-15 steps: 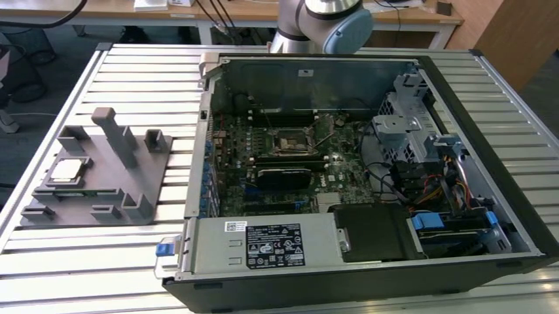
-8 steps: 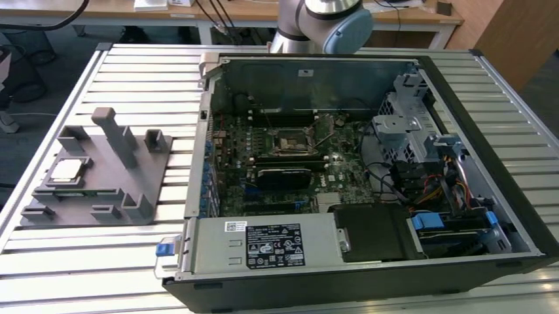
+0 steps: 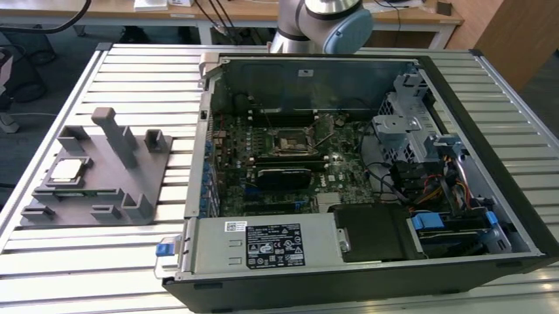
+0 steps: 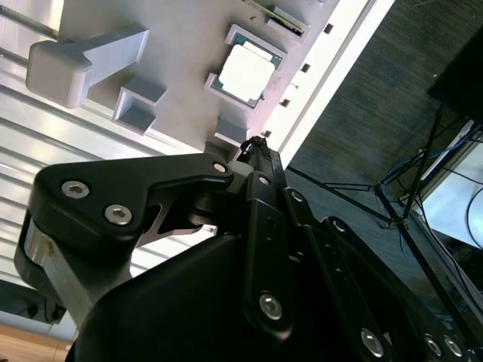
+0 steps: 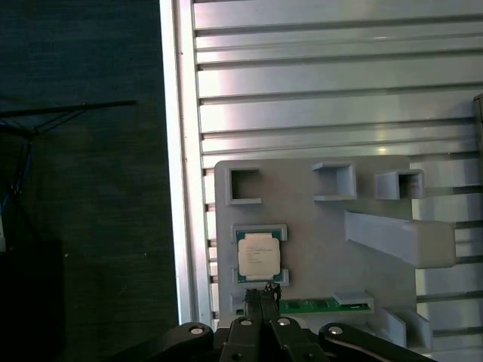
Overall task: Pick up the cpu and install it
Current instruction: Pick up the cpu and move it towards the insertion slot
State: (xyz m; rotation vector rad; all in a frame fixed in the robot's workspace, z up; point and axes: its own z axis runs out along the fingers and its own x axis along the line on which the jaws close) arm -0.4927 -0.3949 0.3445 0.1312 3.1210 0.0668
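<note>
cpu: flat in grey fixture tray, exterior view's left
Computer case: open, beside tray on slatted worktop
Arm: behind case

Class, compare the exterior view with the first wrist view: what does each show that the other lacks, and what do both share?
The exterior view adds the open computer case, motherboard and socket. The first wrist view adds the shut gripper, tips well above the cpu, and dark floor. Both share the cpu in the grey fixture tray on the slatted table.
</note>
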